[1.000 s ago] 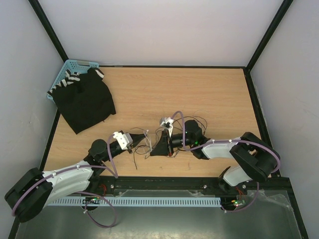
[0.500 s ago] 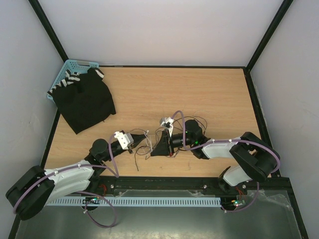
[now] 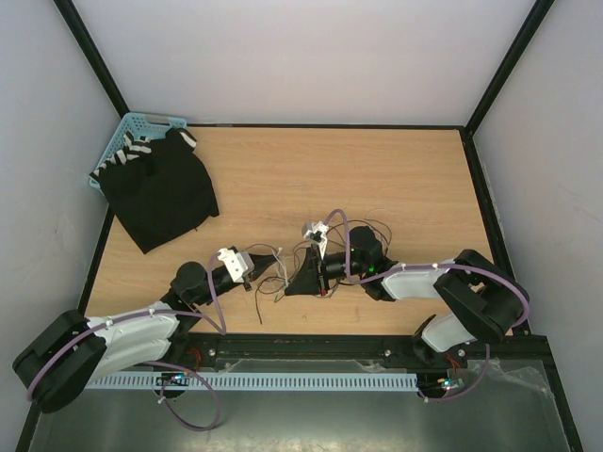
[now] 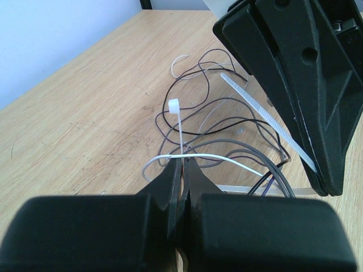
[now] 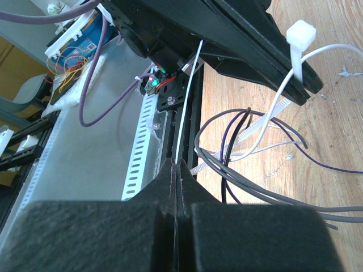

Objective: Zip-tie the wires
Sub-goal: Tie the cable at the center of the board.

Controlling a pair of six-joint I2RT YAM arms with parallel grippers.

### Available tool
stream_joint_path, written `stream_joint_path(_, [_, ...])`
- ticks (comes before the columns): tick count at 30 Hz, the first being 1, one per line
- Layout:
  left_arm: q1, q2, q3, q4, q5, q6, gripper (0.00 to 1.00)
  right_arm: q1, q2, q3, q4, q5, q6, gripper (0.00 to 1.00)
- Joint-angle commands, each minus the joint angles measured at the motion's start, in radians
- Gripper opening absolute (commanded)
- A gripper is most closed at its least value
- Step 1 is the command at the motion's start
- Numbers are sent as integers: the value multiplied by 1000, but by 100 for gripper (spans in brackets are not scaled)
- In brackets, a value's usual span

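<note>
White zip tie (image 4: 174, 105): pinched in left gripper (image 4: 182, 164) (head upward).
Right gripper (image 5: 177, 164): clamped on tie strip (image 4: 266, 118).
Change: left arm barely shifted; wires (image 4: 227, 120) unbundled.

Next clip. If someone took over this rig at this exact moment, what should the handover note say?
Left claw: shut on a white zip tie, just below its head.
Right claw: shut on a thin white strip; I cannot tell if it is the same tie's tail.
Wires: a loose tangle on the table between the two claws, not bundled.
Done: tie in hand. Left: loop it round the wires, thread the tail through the head, pull tight.
</note>
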Motion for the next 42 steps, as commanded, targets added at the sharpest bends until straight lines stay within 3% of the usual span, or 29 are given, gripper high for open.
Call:
stream_joint_path(1, [8, 1, 27, 65, -26, 11, 0, 7, 11, 2, -9, -59, 9, 0])
stream_joint_path(21, [8, 21, 28, 63, -22, -7, 0, 5, 17, -2, -18, -38, 11, 0])
stream_joint_path(36, [8, 211, 58, 47, 48, -179, 0, 2, 15, -35, -10, 1, 15, 0])
stream_joint_path(39, [8, 220, 64, -1, 70, -209, 0, -9, 9, -47, -16, 12, 15, 0])
stream_joint_path(42, [8, 203, 100, -175, 83, -245, 0, -22, 6, -59, -24, 27, 16, 0])
